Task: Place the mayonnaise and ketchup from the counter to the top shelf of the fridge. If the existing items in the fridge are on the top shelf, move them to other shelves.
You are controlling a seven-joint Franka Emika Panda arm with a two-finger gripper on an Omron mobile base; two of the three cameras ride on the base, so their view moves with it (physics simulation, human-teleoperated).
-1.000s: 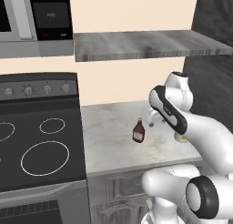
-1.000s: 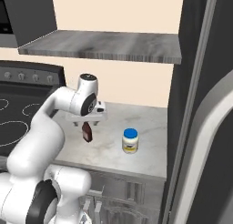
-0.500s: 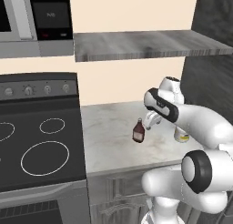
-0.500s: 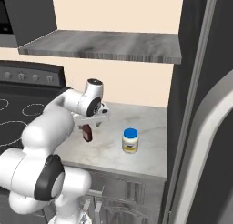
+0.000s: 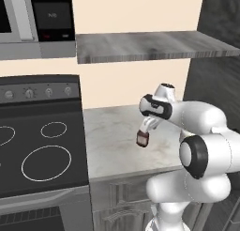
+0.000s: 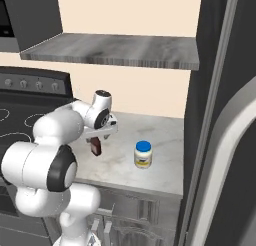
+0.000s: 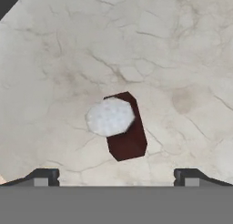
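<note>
The ketchup (image 5: 143, 138) is a small dark red bottle with a white cap, standing upright on the marble counter (image 5: 112, 150). My gripper (image 5: 148, 126) hangs just above it, pointing down, jaws open and empty. In the hand view the ketchup (image 7: 121, 128) lies ahead of the fingertips (image 7: 45, 176) of the gripper (image 7: 116, 177), not yet between them. From the right base view the gripper (image 6: 98, 137) sits over the ketchup (image 6: 95, 147). To the right of it stands the mayonnaise (image 6: 143, 155), a pale jar with a blue lid. The fridge's shelves are hidden.
The dark fridge (image 6: 222, 140) with its grey handle rises to the right of the counter. A stove (image 5: 37, 150) borders the counter on the left. A grey wall shelf (image 5: 145, 44) hangs above the counter, and a microwave (image 5: 35, 21) is at upper left.
The arm has swung left and down, bringing the open gripper from beside the ketchup to directly over its cap. Ketchup and mayonnaise have not moved.
</note>
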